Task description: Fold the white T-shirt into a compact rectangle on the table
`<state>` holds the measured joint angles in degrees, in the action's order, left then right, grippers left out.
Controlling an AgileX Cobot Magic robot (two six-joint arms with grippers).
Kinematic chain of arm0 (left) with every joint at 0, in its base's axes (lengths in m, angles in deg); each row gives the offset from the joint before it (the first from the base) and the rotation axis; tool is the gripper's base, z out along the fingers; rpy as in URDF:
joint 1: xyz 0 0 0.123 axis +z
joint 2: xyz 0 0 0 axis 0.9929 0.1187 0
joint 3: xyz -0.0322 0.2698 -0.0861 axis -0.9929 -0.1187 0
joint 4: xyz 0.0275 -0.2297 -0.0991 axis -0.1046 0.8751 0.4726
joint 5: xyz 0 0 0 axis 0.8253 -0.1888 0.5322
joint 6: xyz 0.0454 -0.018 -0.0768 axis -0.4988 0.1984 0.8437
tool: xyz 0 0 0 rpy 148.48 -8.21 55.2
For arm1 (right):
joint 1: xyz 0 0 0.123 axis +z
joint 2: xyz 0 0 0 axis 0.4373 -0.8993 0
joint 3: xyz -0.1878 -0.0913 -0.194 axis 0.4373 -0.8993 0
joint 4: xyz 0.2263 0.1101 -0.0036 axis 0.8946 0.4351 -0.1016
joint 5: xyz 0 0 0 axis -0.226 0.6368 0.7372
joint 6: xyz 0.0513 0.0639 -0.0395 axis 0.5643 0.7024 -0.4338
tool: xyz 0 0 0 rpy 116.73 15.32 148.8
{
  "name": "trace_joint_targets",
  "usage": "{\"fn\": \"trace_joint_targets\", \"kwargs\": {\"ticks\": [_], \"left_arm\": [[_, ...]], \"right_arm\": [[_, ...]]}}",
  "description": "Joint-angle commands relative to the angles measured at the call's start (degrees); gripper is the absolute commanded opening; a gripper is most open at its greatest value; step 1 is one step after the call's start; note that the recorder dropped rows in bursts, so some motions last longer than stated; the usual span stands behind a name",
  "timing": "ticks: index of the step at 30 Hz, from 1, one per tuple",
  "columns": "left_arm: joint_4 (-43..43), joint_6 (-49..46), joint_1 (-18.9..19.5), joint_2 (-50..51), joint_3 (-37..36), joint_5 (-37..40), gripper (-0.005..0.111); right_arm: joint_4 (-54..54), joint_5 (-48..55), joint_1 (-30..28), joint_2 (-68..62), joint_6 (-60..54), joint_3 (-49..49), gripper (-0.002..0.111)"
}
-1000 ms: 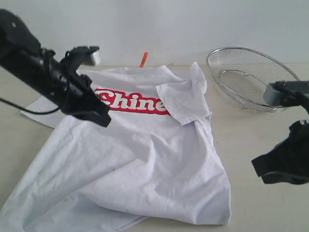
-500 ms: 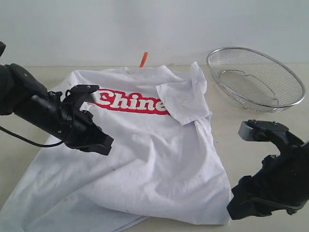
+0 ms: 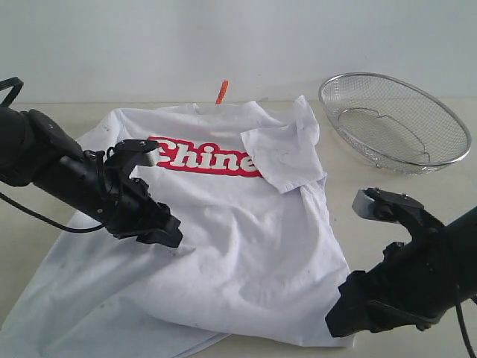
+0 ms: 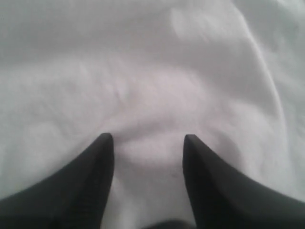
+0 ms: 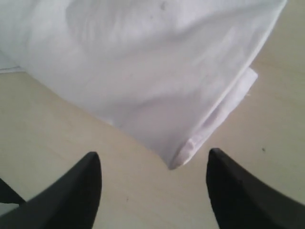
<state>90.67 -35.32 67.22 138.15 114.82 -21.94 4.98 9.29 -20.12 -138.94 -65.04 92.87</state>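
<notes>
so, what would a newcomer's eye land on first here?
The white T-shirt lies rumpled across the middle of the table, with red lettering on its far half. Both black grippers sit low by it: the left gripper open over its middle-left, the right gripper open at its near right corner. A wire-mesh basket sits far right.

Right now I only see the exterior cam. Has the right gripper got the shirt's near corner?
Observer: No. In the right wrist view the right gripper is open. The white T-shirt corner points into the gap between its tips, ungripped.
Operator: Single layer there?
Observer: No, a second layer's edge pokes out beside the folded corner.
Operator: Left gripper?
Observer: The left gripper is open too, tips apart over plain white cloth, nothing pinched.
</notes>
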Motion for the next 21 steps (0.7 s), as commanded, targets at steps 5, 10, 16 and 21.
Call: {"fn": "trace_joint_targets", "kwargs": {"ticks": [5, 10, 16, 21], "left_arm": [[-0.4, 0.8, 0.0, 1.8, -0.2, -5.8, 0.020], [0.1, 1.0, 0.0, 2.8, 0.0, -5.9, 0.004], [1.5, 1.0, 0.0, 3.9, 0.0, -6.1, 0.004], [1.5, 1.0, 0.0, 3.9, 0.0, -6.1, 0.004]], "right_arm": [[11.2, -1.8, 0.0, -4.8, -14.7, -0.2, 0.058], [13.8, -1.7, 0.0, -5.2, -17.1, 0.8, 0.058], [15.7, 3.2, 1.0, -9.4, -17.9, 2.0, 0.058], [15.7, 3.7, 5.5, -11.7, -17.3, 3.6, 0.058]]}}
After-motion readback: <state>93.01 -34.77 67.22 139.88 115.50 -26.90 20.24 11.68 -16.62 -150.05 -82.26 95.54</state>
